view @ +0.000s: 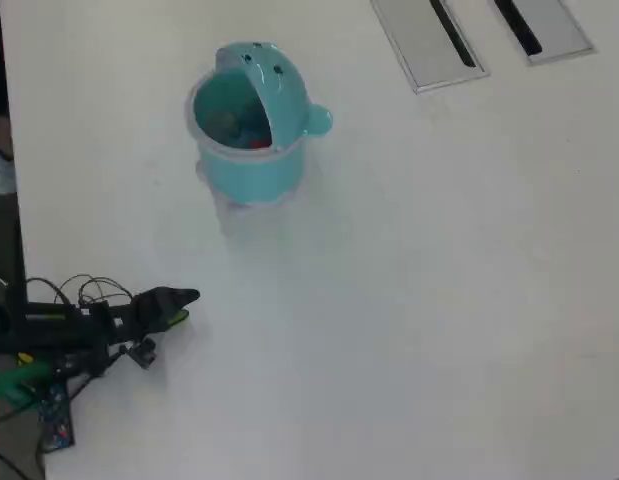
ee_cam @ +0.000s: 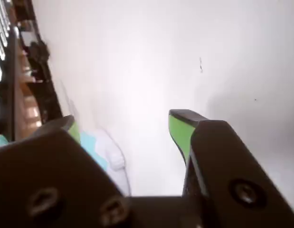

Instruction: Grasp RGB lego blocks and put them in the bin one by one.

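Bin [view: 251, 165] stands upright on the white table [view: 439, 300], lid [view: 274, 85] tipped open, red block [view: 259, 142] inside. Gripper [ee_cam: 125, 126] part open, empty, well apart from it.

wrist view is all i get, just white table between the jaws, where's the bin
Observer: In the overhead view the bin stands up-screen of the gripper, well apart from it.
Operator: lid open
Observer: Yes, the lid is flipped up and the mouth is clear.
Operator: any blocks outside it
Observer: None that I can see on the table; a red piece lies inside the bin.
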You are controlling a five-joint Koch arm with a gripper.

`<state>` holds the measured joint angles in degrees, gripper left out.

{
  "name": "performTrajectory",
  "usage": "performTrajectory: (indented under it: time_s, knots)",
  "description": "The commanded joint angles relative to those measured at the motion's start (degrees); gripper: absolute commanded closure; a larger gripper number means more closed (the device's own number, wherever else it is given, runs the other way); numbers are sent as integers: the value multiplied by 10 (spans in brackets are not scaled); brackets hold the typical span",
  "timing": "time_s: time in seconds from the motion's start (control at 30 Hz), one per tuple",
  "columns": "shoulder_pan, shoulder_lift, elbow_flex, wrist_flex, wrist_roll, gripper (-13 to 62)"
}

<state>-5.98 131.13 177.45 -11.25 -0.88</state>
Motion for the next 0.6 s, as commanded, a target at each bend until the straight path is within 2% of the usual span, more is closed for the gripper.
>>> performTrajectory:
  time_s: [0.0,0.57]
  knots:
    - [0,33,42,15,-1,143]
    - [23,30,42,102,-1,149]
